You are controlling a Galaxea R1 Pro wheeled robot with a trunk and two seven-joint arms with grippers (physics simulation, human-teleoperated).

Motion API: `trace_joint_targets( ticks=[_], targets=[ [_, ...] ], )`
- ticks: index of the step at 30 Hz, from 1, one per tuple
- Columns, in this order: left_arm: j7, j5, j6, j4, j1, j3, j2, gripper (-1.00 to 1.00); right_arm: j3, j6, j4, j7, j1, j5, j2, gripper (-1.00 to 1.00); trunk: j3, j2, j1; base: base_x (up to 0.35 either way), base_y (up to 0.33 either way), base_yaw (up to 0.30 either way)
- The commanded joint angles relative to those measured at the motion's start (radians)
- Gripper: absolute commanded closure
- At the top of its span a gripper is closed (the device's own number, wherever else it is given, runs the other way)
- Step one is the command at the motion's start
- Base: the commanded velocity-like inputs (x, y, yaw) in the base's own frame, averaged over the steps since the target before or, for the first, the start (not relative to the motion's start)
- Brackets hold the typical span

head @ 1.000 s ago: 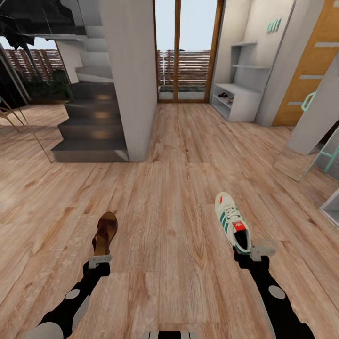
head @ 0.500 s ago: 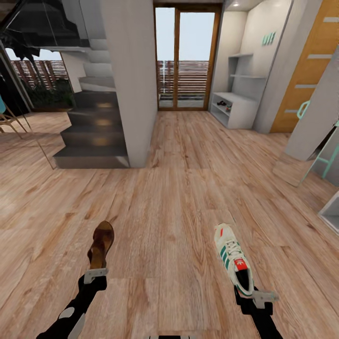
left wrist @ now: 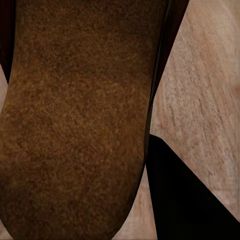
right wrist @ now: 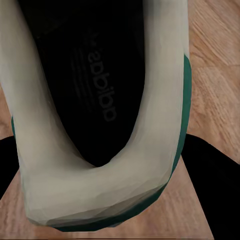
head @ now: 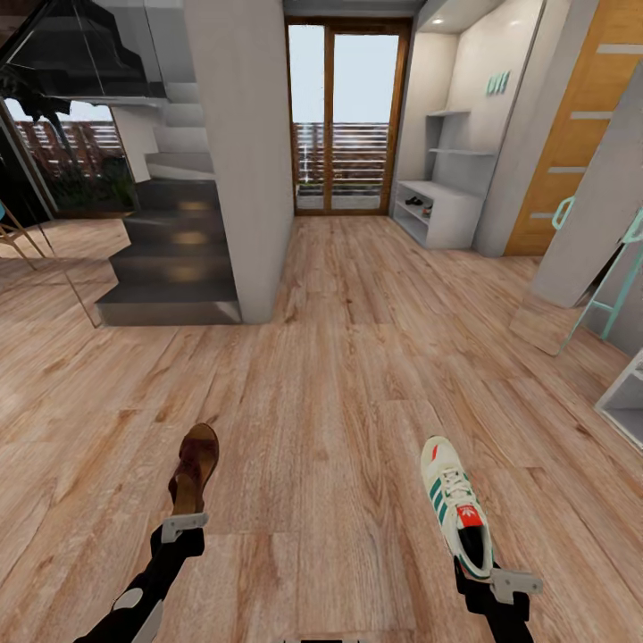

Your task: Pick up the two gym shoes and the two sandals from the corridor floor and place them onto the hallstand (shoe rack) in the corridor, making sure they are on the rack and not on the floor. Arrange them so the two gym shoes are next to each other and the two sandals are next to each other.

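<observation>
Currently the left gripper [head: 185, 525], lower left of the head view, is clamped on the heel of a brown sandal [head: 194, 467], toe pointing up-frame. Lower right, the right gripper [head: 500, 585] grips the heel of a white gym shoe [head: 457, 505] with green stripes. Both shoes are held out over the corridor floor [head: 339, 357]. Upper right of centre, well apart from both arms, stands the pale hallstand [head: 439, 210] beside the glass door [head: 346, 116]; small dark items sit on its shelf, too small to identify.
</observation>
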Motion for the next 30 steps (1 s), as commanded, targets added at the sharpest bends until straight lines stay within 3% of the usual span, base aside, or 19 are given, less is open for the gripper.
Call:
trace_joint_targets(
  ticks=[1, 8, 12, 23, 30],
  targets=[
    [-0.009, -0.002, -0.002, 0.001, -0.001, 0.007, -0.001, 1.00, -0.009, -0.004, 0.001, 0.010, -0.001, 0.004, 0.001, 1.00, -0.001, 0.000, 0.000, 0.000, 0.000, -0.001],
    [-0.009, -0.002, -0.002, -0.006, 0.000, 0.007, 0.000, 1.00, -0.009, -0.004, 0.007, 0.011, -0.001, 0.004, 0.001, 1.00, -0.001, 0.000, 0.000, 0.000, 0.000, 0.000],
    [-0.009, -0.001, -0.002, -0.007, 0.000, 0.007, 0.001, 1.00, -0.010, -0.004, 0.009, 0.010, -0.001, 0.004, 0.000, 1.00, 0.015, 0.001, -0.002, 0.000, 0.000, 0.000],
    [-0.009, 0.002, -0.002, -0.008, 0.000, 0.007, 0.001, 1.00, -0.011, -0.005, 0.035, 0.007, -0.001, 0.003, -0.004, 1.00, 0.049, 0.078, -0.044, 0.000, 0.000, 0.000],
    [-0.009, 0.003, -0.002, -0.007, 0.000, 0.007, 0.000, 1.00, -0.011, -0.005, 0.036, 0.007, -0.001, 0.003, -0.004, 1.00, 0.049, 0.078, -0.044, 0.000, 0.000, 0.000]
  ],
)
